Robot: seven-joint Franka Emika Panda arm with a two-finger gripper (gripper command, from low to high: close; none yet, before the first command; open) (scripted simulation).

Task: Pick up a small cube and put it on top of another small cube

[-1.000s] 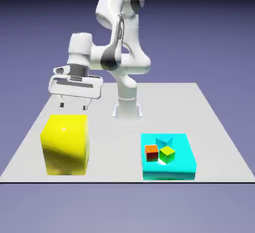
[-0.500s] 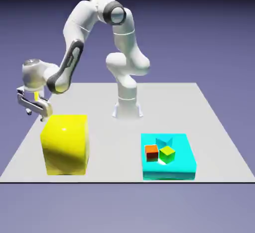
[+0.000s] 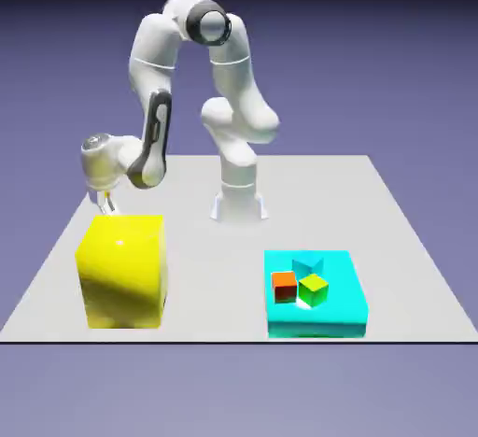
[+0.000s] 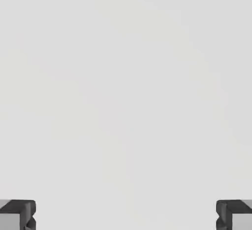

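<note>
Sadly, I cannot tell where the small pink cube is; neither view shows it. My gripper (image 4: 126, 215) is wide open and holds nothing, facing the pale tabletop (image 4: 126, 86). In the exterior view, a big yellow block (image 3: 124, 281) partly hides my hand at left; at right, a red-orange cube (image 3: 284, 288) and a green cube (image 3: 314, 291) sit on a turquoise slab (image 3: 338, 306).

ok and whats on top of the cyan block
On the cyan block sit a red cube and, beside it toward the exterior view's right, a green one. Behind them a cyan pointed piece shows; its lower front is covered by the cubes.
</note>
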